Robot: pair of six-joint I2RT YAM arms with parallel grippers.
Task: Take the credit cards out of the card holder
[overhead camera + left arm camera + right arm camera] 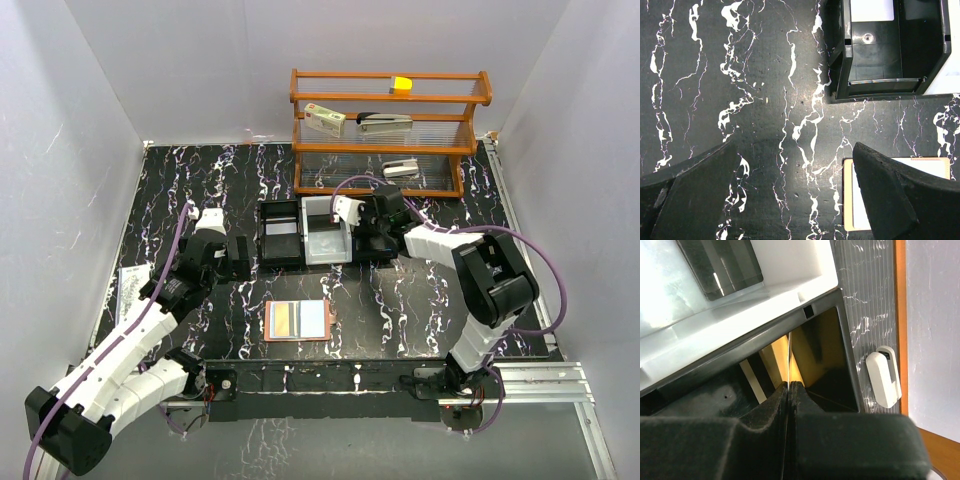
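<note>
The right gripper (789, 385) has its fingers together, clamped on a thin card (789, 359). The card is seen edge-on, standing up out of the pinch. There is a yellow-orange sheen beside it; can't tell whether that is the card's face or a reflection. The pinch sits inside a black compartment of the tray (832, 370), lower centre of the right wrist frame. A white compartment fills the upper left. A white clip-like thing (883, 377) lies at right on the ribbed shelf floor.

The left gripper (795, 150) has its fingers wide apart, with only marbled table (740, 100) showing between them. A tray corner is upper right in that frame. A corner of the holder (849, 200) is lower right, partly behind 1 finger (905, 200).

In the top view the holder (267, 320) is lower centre, lying open and flat on the table. It is below the tray in the frame and apart from both grippers. It has a salmon-pink rim. Inside are bands of yellow-orange at left, then blue and pale blue: cards (300, 320) in the pockets, count unclear.

- **Right wrist only:** shows the pinch; in the top view the arm covers it.
- **Top only:** shows the whole holder and its colours; the left wrist gives just a tan edge and a pale inside.
- **Top also shows:** the shelf (390, 98) at upper centre with a box (325, 120), a stapler (385, 122) and a yellow block (401, 85), plus paper (130, 290) at the left edge.
</note>
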